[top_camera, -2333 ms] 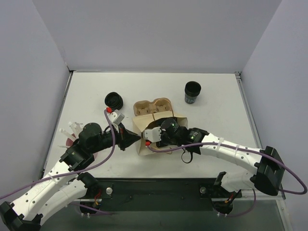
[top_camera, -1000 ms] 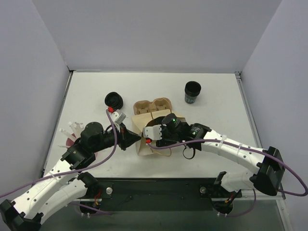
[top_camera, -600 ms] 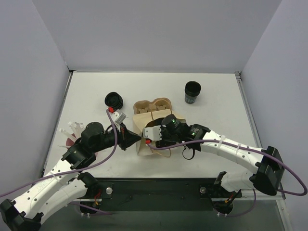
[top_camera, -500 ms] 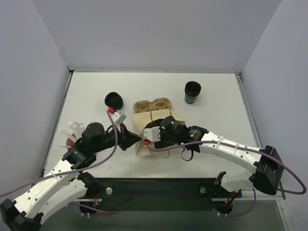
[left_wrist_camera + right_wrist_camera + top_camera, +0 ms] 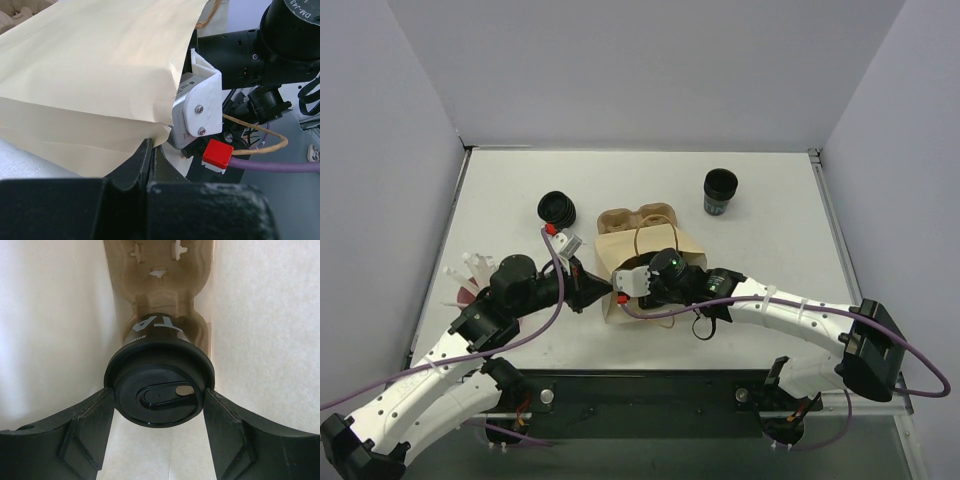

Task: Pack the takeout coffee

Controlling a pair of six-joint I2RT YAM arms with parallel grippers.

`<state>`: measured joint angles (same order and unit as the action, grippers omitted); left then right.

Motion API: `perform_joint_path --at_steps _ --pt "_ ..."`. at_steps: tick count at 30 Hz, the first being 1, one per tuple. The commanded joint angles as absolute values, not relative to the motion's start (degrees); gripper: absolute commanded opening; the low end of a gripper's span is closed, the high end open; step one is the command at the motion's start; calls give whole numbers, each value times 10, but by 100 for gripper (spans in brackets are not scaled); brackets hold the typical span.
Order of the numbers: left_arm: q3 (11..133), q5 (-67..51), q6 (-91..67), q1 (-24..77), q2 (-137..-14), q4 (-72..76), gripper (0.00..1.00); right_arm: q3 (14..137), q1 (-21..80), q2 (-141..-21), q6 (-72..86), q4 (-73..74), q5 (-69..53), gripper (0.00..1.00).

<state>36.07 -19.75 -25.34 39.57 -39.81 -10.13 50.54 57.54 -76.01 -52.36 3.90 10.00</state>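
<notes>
One task item: the takeout coffee (image 5: pixel 159 390), a small black disposable cup with a round black lid.
Lid: glossy black with a raised rim. An oval sip tab sits in the middle, with a small pale spot at one end.
Cup side: black with white lettering, of which only a few characters show below the lid.
Location: inside the tan paper bag (image 5: pixel 645 262), between its pale walls and over a well of the brown moulded-pulp carrier (image 5: pixel 156 285). Whether the cup's base is fully seated in the well cannot be told.
Right gripper (image 5: pixel 159 397): the jaws stand wide but press on the lid's rim from both sides, holding the cup. One black finger (image 5: pixel 85 435) shows on each side of the lid.
Left gripper (image 5: pixel 151 150): the jaws are fully closed, pinching the bag's paper edge at its mouth, just beside the right wrist.
Bag: it rests on the white tabletop (image 5: pixel 770 230) between the two arms. In the top view, a separate brown carrier shows past the bag's far edge.
Elsewhere: a stack of lidless black cups (image 5: pixel 720 190) stands far right of the bag. A stack of loose black lids (image 5: pixel 557 208) sits to its far left. Both are apart from the bag.
</notes>
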Motion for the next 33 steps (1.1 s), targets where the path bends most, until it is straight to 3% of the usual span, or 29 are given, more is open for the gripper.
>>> perform_joint_path --at_steps 1,33 --pt "370 -205 -254 395 -390 -95 0 511 581 -758 -520 21 130 37" --pt "368 -208 -238 395 -393 -98 0 510 549 -791 -517 -18 114 37"
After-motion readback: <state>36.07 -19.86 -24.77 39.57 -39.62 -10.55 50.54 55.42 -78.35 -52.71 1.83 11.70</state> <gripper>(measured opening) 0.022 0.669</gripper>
